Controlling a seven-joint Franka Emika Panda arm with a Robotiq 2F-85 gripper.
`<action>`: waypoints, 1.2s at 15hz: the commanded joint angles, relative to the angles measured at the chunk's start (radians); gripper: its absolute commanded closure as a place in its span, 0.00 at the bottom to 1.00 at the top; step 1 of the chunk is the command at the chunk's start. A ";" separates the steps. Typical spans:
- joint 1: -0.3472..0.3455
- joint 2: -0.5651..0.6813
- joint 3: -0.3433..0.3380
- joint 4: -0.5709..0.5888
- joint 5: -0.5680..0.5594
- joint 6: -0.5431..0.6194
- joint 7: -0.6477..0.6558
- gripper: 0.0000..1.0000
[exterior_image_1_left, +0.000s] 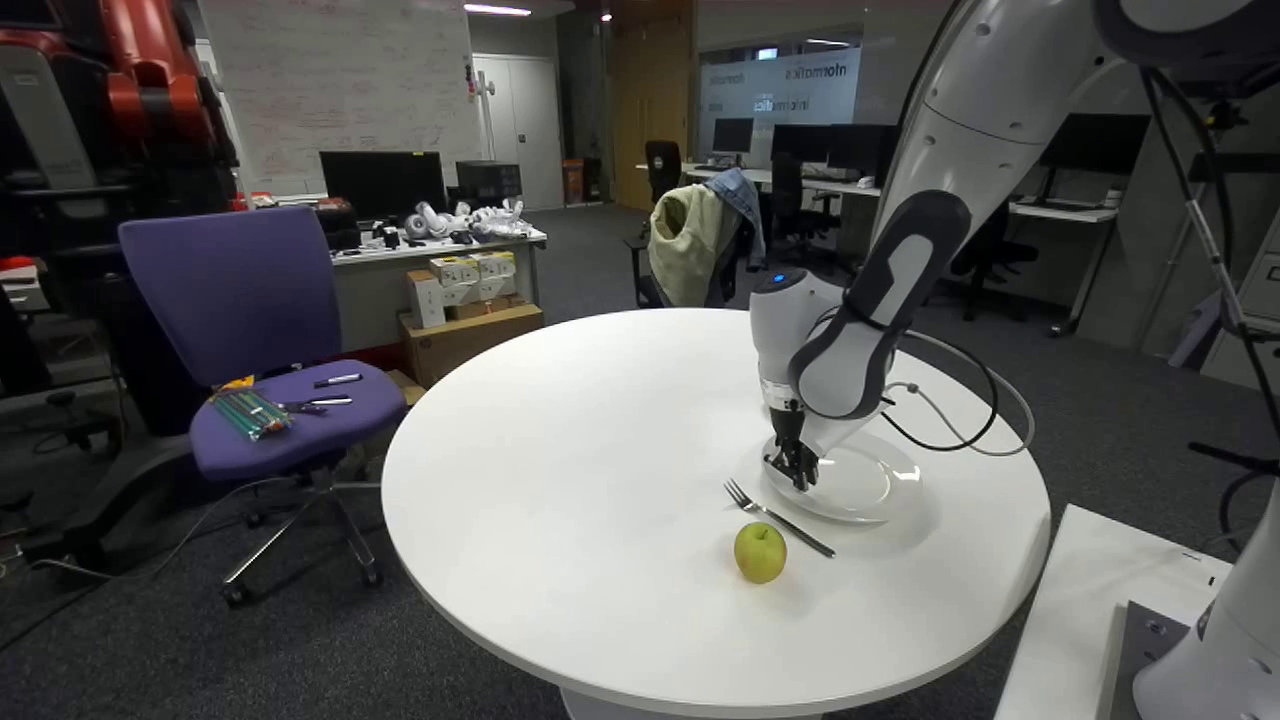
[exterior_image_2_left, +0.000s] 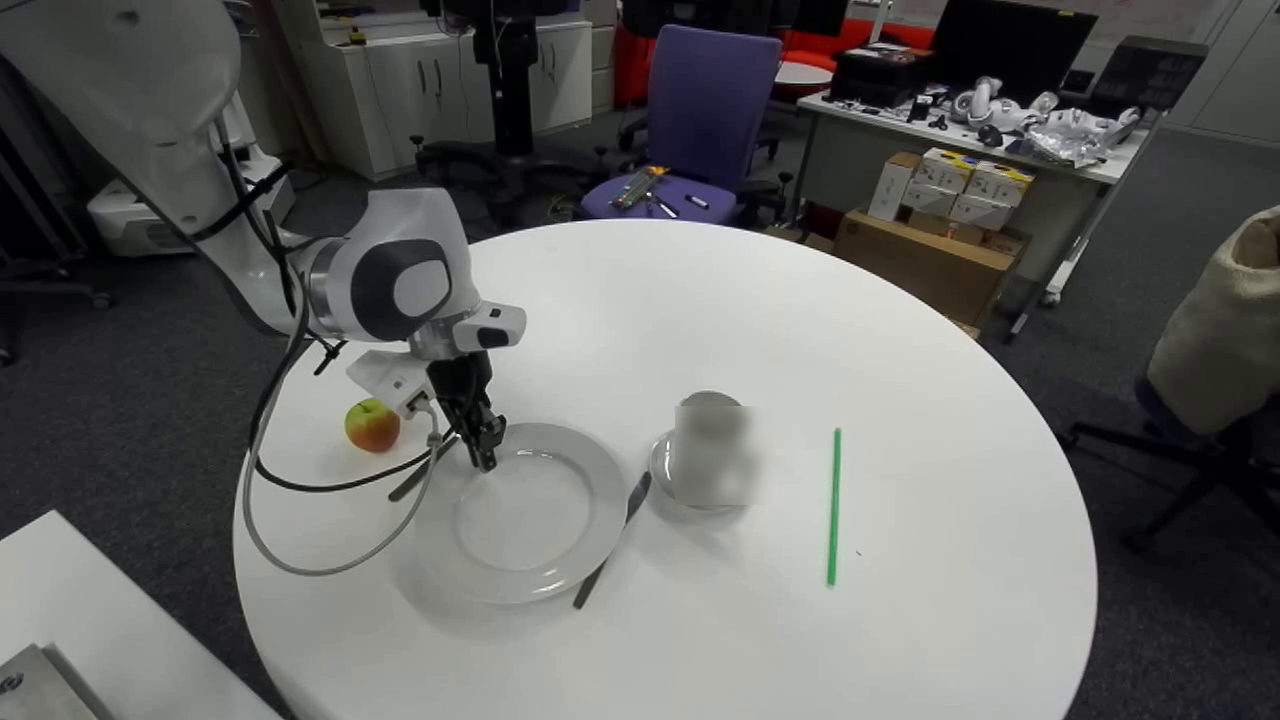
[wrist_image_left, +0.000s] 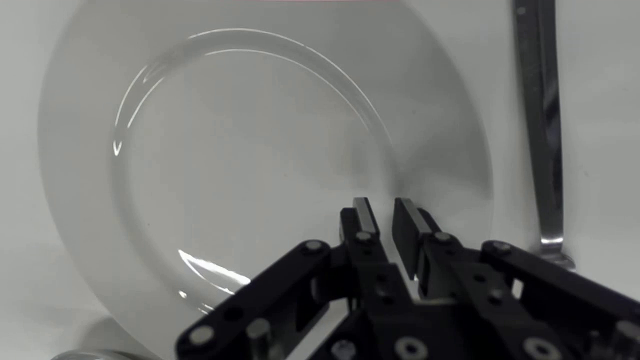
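Okay, the end effector (wrist_image_left: 382, 202) hangs over the white plate (wrist_image_left: 225, 165) near its rim, jaws a narrow gap apart, contact unclear; a saucer (exterior_image_2_left: 663, 470) nearby carries a blurred-out pale object (exterior_image_2_left: 713, 445). Both sit on a round white bench (exterior_image_1_left: 560, 480), fork (exterior_image_1_left: 786, 523) and apple (exterior_image_1_left: 760, 552) one side of the plate, knife (exterior_image_2_left: 592, 582) and green stick (exterior_image_2_left: 834, 508) the other, purple chair (exterior_image_1_left: 230, 290) close by.

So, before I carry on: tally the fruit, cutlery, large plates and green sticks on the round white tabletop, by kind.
Fruit: 1 (round red and yellow-green apple)
Cutlery: 2 (dark-handled metal fork; slim dark utensil, probably a knife)
Large plates: 1 (round glossy white plate)
Green sticks: 1 (thin straight green stick)
Total: 5
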 joint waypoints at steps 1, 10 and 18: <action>-0.023 0.012 0.012 0.001 0.038 0.006 -0.032 0.79; -0.024 0.021 0.017 0.008 0.068 0.001 -0.040 0.82; -0.018 0.020 0.025 0.009 0.069 0.000 -0.038 0.83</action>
